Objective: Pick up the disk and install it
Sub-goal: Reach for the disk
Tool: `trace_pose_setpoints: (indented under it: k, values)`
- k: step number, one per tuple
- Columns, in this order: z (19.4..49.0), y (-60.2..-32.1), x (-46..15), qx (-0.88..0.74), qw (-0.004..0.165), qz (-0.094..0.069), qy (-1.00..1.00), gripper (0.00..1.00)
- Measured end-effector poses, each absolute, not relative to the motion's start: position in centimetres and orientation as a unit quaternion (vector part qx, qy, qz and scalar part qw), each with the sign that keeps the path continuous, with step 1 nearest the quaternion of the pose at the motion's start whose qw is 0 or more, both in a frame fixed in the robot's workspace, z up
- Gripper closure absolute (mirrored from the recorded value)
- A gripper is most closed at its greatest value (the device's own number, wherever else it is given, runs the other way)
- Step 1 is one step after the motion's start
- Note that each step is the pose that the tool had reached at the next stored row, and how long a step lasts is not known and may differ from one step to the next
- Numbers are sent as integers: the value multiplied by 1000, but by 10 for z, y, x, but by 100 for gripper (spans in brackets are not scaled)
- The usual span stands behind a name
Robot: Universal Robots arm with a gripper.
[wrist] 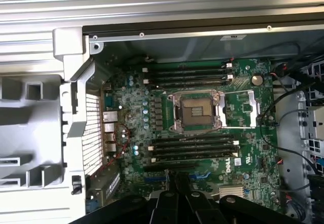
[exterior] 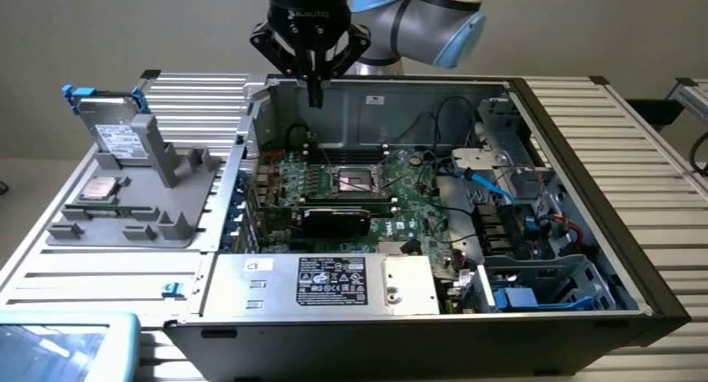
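The disk [exterior: 118,132] stands upright in a grey holder [exterior: 166,204] at the exterior view's left. It is silver-grey with a white label, and blue rail ends stick up at its top. My gripper [exterior: 315,90] hangs over the back wall of the open computer case [exterior: 575,191], well to the right of the disk. Its fingers are shut together with nothing between them. In the wrist view the shut gripper [wrist: 177,179] points down over the green motherboard [wrist: 202,148], near the socket [wrist: 196,111].
A small square silver chip [exterior: 102,189] lies on the holder in front of the disk. A grey box with a black-and-white sticker [exterior: 332,282] fills the case's front. Blue-railed bays [exterior: 542,287] and cables [exterior: 498,187] sit at the case's right. The ribbed table [exterior: 652,200] surrounds it.
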State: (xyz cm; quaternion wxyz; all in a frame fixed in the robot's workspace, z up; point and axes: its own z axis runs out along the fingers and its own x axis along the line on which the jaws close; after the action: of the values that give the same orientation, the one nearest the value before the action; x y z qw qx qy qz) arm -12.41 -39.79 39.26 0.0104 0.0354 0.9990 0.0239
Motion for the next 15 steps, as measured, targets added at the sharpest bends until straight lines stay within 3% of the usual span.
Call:
trace_pose_setpoints:
  k: [15]
  values:
    - [393, -387, -167, 35, 11, 18, 999, 89]
